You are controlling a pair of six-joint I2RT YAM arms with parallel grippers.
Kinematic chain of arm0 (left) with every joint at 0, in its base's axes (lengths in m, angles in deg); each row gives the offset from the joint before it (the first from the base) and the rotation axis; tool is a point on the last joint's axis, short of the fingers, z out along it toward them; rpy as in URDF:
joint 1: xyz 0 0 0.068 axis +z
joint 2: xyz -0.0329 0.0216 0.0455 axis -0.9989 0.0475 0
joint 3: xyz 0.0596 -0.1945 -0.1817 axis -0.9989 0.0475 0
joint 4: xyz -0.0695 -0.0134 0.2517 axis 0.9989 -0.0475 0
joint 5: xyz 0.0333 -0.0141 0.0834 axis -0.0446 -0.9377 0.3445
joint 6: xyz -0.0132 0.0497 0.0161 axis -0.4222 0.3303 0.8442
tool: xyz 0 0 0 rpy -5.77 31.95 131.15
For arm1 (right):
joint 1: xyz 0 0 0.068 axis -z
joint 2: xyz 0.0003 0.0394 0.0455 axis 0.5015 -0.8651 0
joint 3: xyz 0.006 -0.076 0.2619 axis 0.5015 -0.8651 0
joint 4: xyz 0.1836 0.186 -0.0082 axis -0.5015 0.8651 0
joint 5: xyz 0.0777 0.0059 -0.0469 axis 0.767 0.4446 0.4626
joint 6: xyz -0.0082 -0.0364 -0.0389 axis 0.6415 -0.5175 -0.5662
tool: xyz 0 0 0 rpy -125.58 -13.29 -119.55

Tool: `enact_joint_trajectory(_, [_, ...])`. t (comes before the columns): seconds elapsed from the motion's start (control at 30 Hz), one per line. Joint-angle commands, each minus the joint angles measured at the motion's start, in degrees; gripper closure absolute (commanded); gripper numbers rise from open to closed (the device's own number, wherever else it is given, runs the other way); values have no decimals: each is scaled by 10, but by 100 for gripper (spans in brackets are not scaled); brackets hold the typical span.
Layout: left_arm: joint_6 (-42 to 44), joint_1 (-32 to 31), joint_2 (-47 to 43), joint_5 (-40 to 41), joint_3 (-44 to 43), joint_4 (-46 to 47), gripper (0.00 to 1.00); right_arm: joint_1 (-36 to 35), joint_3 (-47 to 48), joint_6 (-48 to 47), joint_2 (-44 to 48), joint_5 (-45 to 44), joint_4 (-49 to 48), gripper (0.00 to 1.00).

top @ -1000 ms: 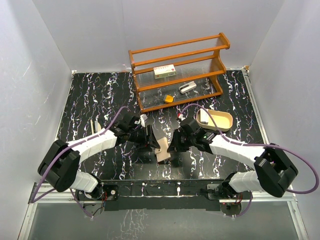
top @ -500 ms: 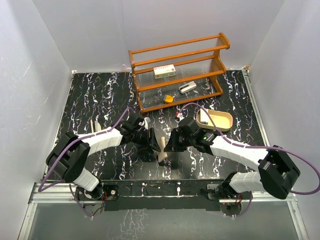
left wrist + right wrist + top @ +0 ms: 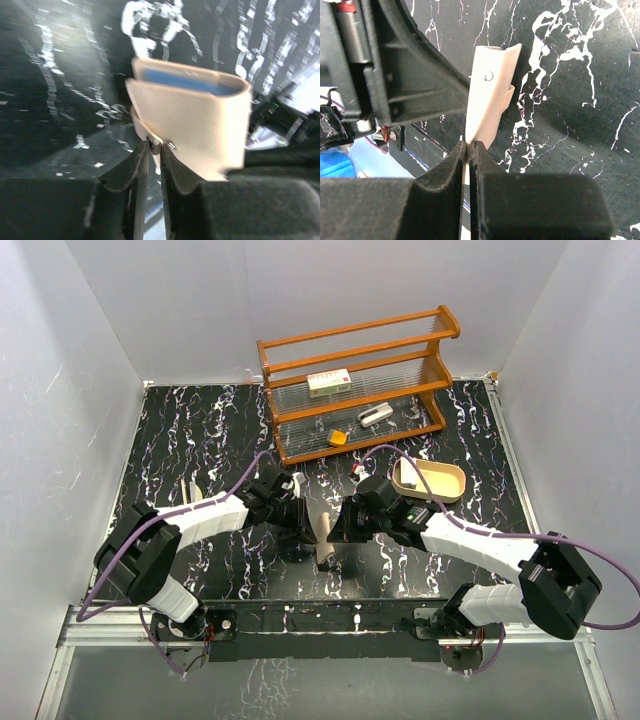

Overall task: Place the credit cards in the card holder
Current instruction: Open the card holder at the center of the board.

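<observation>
The card holder (image 3: 192,122) (blue card (image 3: 185,82) inside) is clamped between the closed jaws of the left gripper (image 3: 155,149) and the right gripper (image 3: 468,146).

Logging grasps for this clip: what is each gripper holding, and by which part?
The card holder, by both: left gripper pinches one leaf's corner, right gripper a thin leaf edge.
</observation>
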Motion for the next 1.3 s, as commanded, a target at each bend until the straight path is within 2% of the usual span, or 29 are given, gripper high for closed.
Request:
enact_joint_trajectory(0.0, [34, 4, 3, 67, -5, -64, 90, -3, 10, 0, 28, -1, -47, 100])
enact_joint_trajectory(0.1, [40, 4, 1, 73, -8, -72, 100, -3, 6, -3, 27, 3, -48, 100])
enact_joint_trajectory(0.4, [83, 4, -19, 111, -60, -153, 100, -3, -30, -9, 42, -16, -35, 99])
enact_joint_trajectory(0.5, [80, 4, -41, 106, -58, -157, 100, -3, -46, -7, 32, -25, -46, 92])
enact_joint_trajectory(0.67, [82, 4, -75, 124, -53, -177, 100, -3, 1, -28, 5, -77, 29, 65])
enact_joint_trajectory(0.77, [83, 4, -92, 117, -51, -174, 100, -3, 41, -40, -13, -84, 74, 56])
enact_joint_trajectory(0.93, [64, 4, -134, 61, -57, -146, 100, -12, 74, -21, -29, -64, 88, 52])
enact_joint_trajectory(1.1, [34, 4, -163, 44, -66, -127, 100, -21, 76, 14, -28, -53, 57, 43])
enact_joint_trajectory(1.27, [19, 4, -163, 33, -68, -112, 100, -27, 69, 23, -49, -34, 28, 41])
